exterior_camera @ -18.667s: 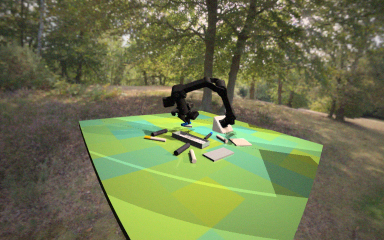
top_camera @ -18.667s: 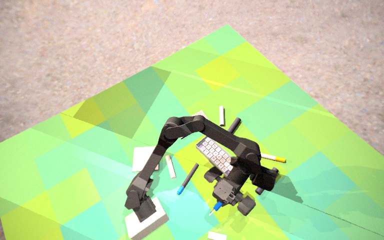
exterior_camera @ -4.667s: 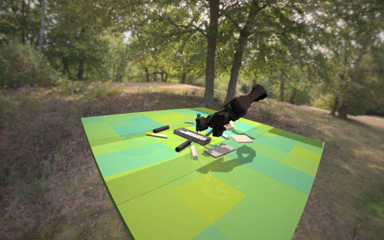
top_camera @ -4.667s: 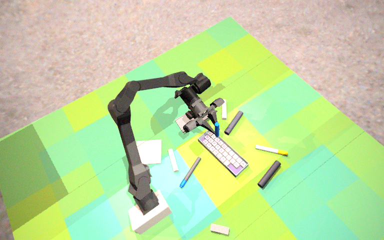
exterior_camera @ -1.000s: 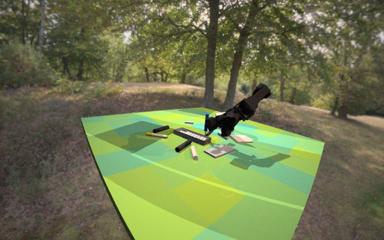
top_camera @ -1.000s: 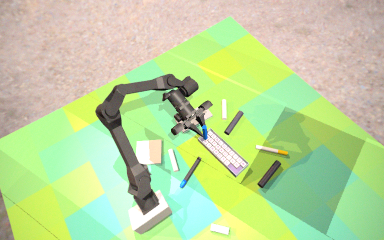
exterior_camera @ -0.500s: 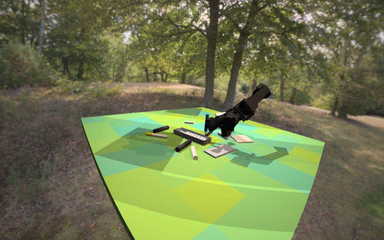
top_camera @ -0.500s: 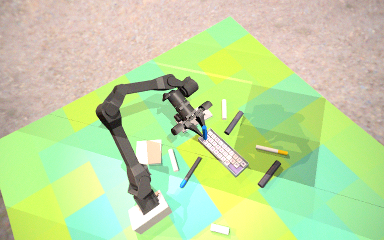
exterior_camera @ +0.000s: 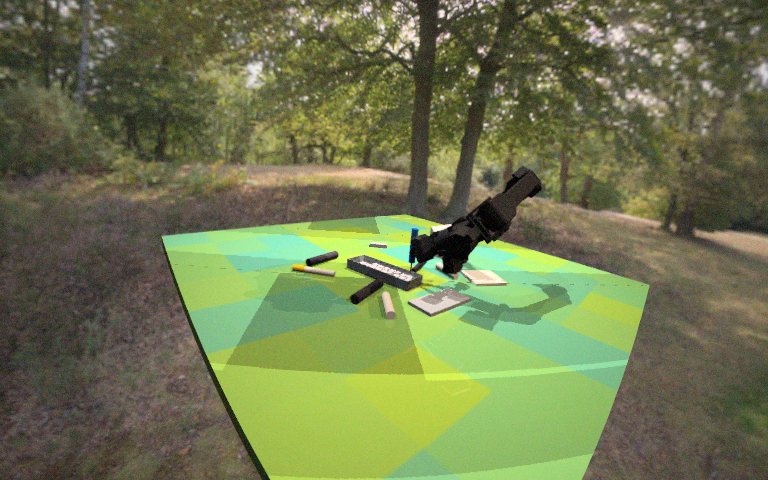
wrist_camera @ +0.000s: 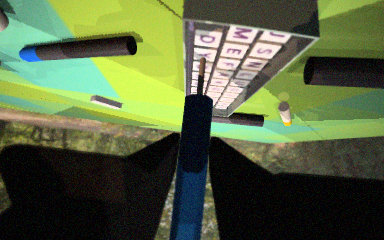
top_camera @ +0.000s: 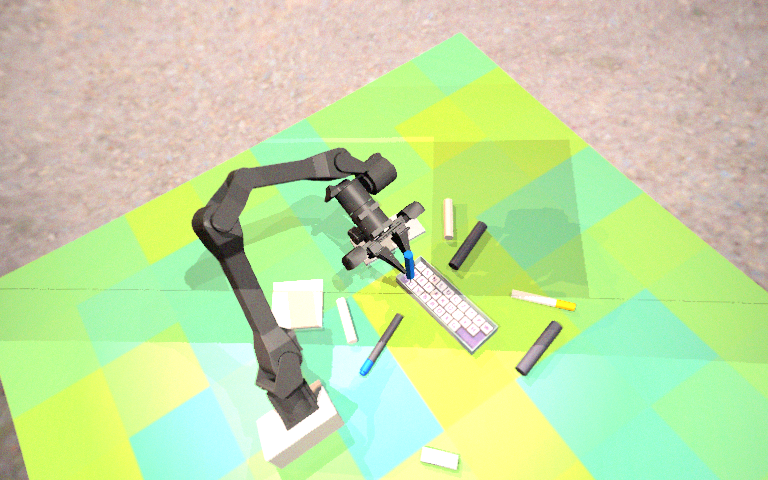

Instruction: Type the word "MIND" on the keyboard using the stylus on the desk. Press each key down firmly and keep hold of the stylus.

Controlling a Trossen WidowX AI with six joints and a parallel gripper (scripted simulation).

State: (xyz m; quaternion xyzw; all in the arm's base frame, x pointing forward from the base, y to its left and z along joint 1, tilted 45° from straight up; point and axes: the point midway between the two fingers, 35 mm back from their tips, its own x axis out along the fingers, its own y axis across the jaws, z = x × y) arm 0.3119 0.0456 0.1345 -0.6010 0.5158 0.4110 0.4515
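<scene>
The stylus (top_camera: 408, 261) (exterior_camera: 414, 236) (wrist_camera: 191, 200) has a thick blue body and a thin dark shaft with a brownish tip. My gripper (top_camera: 407, 263) (exterior_camera: 415, 249) (wrist_camera: 194, 142) is shut on its blue body and holds it nearly upright. The keyboard (top_camera: 451, 306) (exterior_camera: 356, 264) (wrist_camera: 250, 17) is a grey tray with pale lettered keys, lying diagonally. The stylus stands over its end nearest the gripper. In the wrist view the tip shows over the row with D and Y, at about the Y key. Whether it touches a key cannot be told.
A blue-ended marker (top_camera: 389, 332) (wrist_camera: 85, 48) lies beside the keyboard. Dark cylinders (top_camera: 467, 245) (exterior_camera: 321, 258) and a yellow-ended stick (top_camera: 538, 298) (exterior_camera: 317, 271) lie on its other side. A pale stick (top_camera: 448, 218) (exterior_camera: 388, 305), a pad (top_camera: 297, 303) (exterior_camera: 484, 276) and a white block (top_camera: 440, 457) lie around.
</scene>
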